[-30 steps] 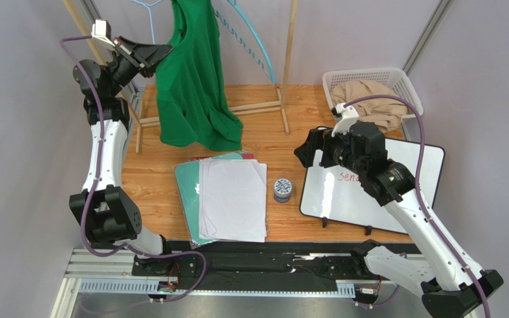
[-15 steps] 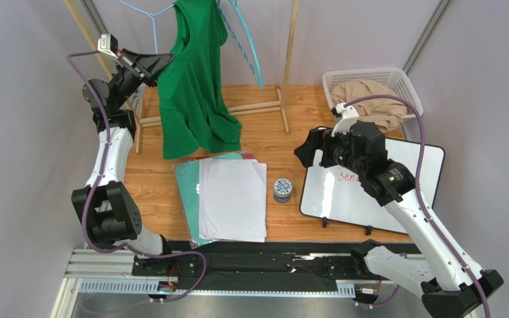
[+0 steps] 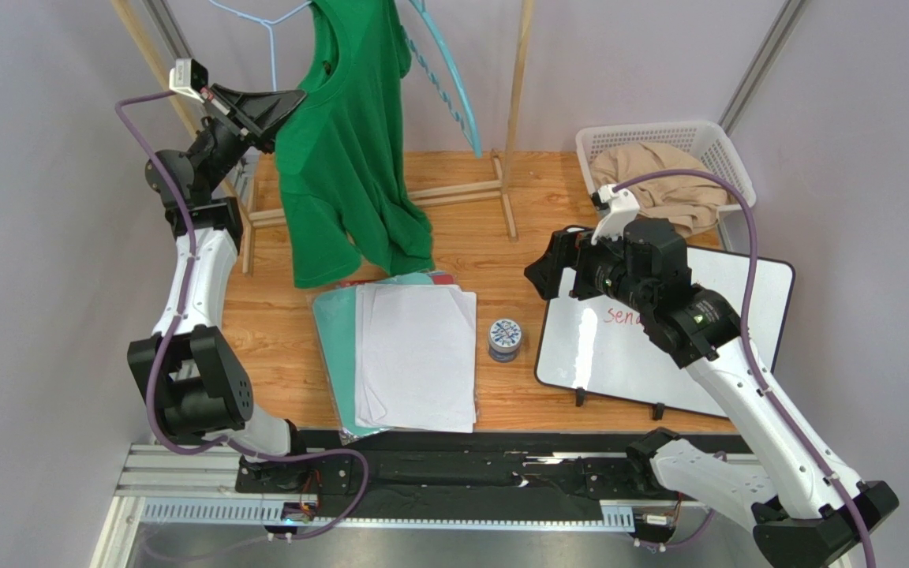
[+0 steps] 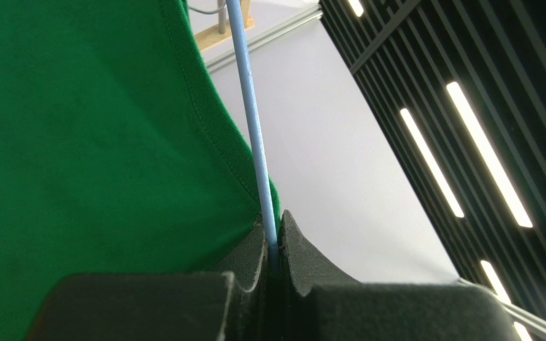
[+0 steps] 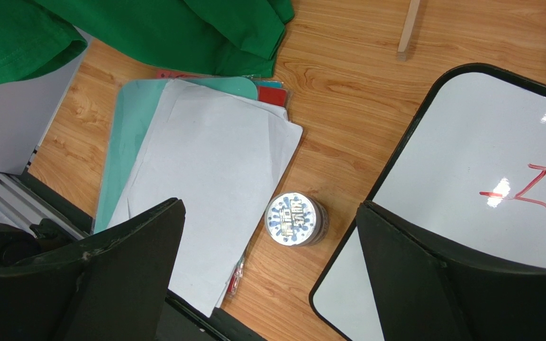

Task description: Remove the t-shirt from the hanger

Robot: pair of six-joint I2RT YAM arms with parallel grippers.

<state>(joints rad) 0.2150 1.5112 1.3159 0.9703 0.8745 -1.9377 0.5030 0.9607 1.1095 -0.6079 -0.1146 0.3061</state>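
A green t-shirt (image 3: 347, 154) hangs from a light-blue wire hanger (image 3: 240, 18) on the wooden rack at the back left. Its hem reaches the table. My left gripper (image 3: 287, 104) is raised at the shirt's left shoulder. In the left wrist view it (image 4: 274, 238) is shut on the hanger's blue wire (image 4: 251, 121), with the green collar edge (image 4: 212, 135) pressed beside the wire. My right gripper (image 3: 548, 266) hovers open over the middle of the table. Nothing lies between its fingers (image 5: 269, 206). The shirt's lower folds (image 5: 148, 28) show at the top of the right wrist view.
A stack of white and teal sheets (image 3: 406, 349) lies below the shirt, with a small round tin (image 3: 503, 337) beside it. A whiteboard (image 3: 673, 331) sits on the right and a white basket (image 3: 720, 148) holding beige cloth behind it. A teal hanger (image 3: 453, 83) hangs on the rack (image 3: 507, 118).
My left gripper, still on the hanger wire, shifted slightly down and right, then a little back. The shirt swung and its hem dropped lower. The right arm stayed still.
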